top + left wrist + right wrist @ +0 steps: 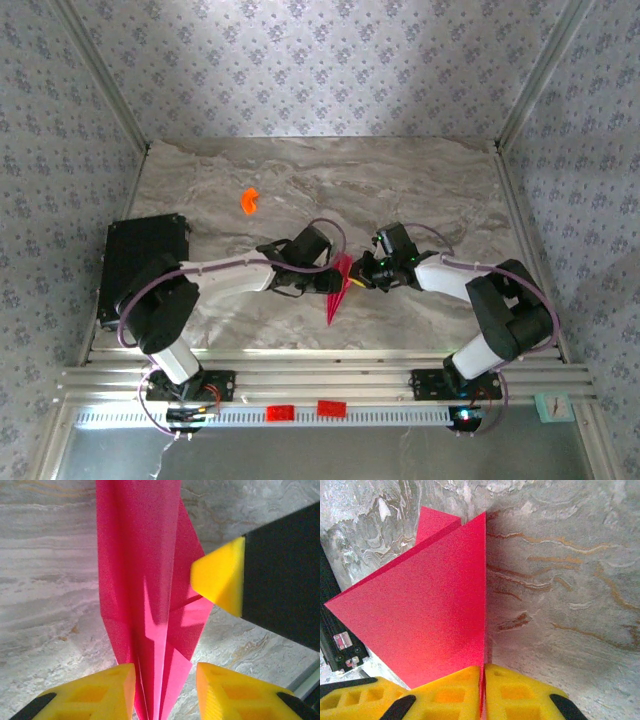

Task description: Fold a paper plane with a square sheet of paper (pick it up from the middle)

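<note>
Magenta-pink paper is sitting between your two arms in the overhead view. The paper plane [338,290] is slim and pointed, with its tip aiming toward the near edge of the marble table [420,180]. The left pincer [322,282] is meeting it from the left and the right pincer [360,278] from the right. A small orange piece [249,201] is lying well apart, farther back on the left. A black box [140,255] is resting at the table's left edge.

In your left wrist view, the left pincer [165,692] is standing spread. Its yellow fingers [100,692] are flanking the plane's [145,580] lower folds, with a gap showing on the right side. One yellow fingertip [220,577] of the right pincer is reaching in just beside the plane's right wing.

In your right wrist view, the right pincer [483,690] is pressing together on the plane [430,615], pinching its straight folded edge. The broad pink face is spreading away to the left above the table [560,580].
</note>
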